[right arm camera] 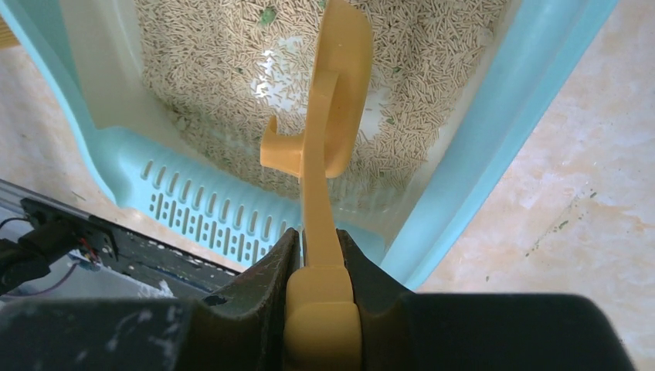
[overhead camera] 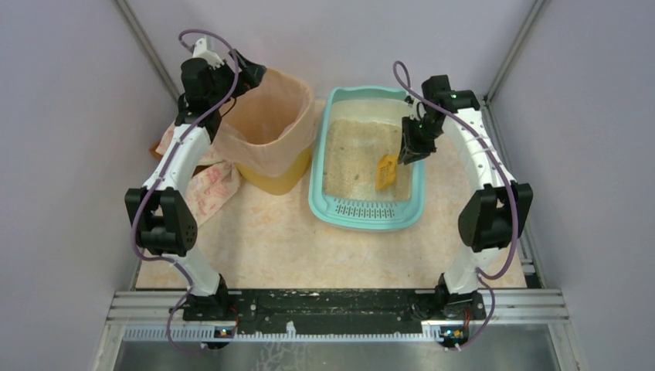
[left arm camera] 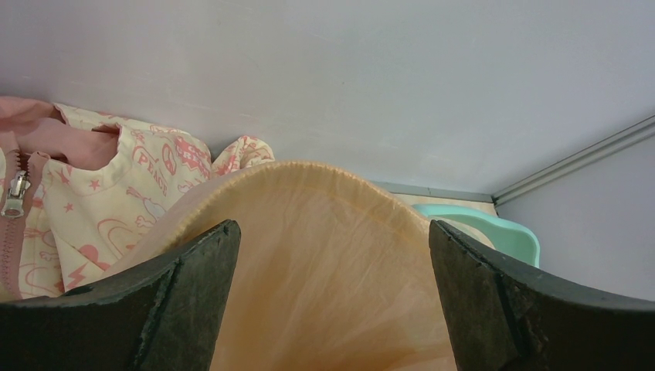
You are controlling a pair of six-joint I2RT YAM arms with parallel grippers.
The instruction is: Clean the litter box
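1. My left wrist view is being taken up about half by the plain grey wall, with my own dark fingers [left arm camera: 193, 294] and the peach plastic bag liner [left arm camera: 324, 263] below. The bag's bottom is not showing in any view, so I cannot tell what is lying in it.
2. The yellow plastic scoop [right arm camera: 336, 93] is turning its bowl edge-on to my right wrist camera. I cannot tell whether it is carrying anything or touching the litter.
3. A cream garment with pink prints and a zipper [left arm camera: 116, 201] is lying crumpled left of the bin, partly hidden behind my left arm.
4. My right gripper [right arm camera: 318, 243] is clamping the scoop's handle, its jaws narrowed onto the handle's two sides.
5. My left gripper [overhead camera: 251, 77] is standing wide apart and holding nothing, hovering at the far left rim of the bag liner.
6. The litter box, a large mint-teal rectangular plastic tray [overhead camera: 317, 182], is sitting right of centre on the beige marbled table [overhead camera: 309, 255], with its slotted grille [overhead camera: 363, 210] facing my bases. It is lying directly beneath my right gripper, with the scoop hanging over its near right part. It is well apart from my left gripper, with the bin between them.
7. Beige pellet litter [right arm camera: 208, 69] is covering the tray floor, with a pale thin patch beneath the scoop and a few greenish flecks.
8. The round yellow bin [overhead camera: 270, 179], lined with the peach bag, is standing just beside the tray's left wall.
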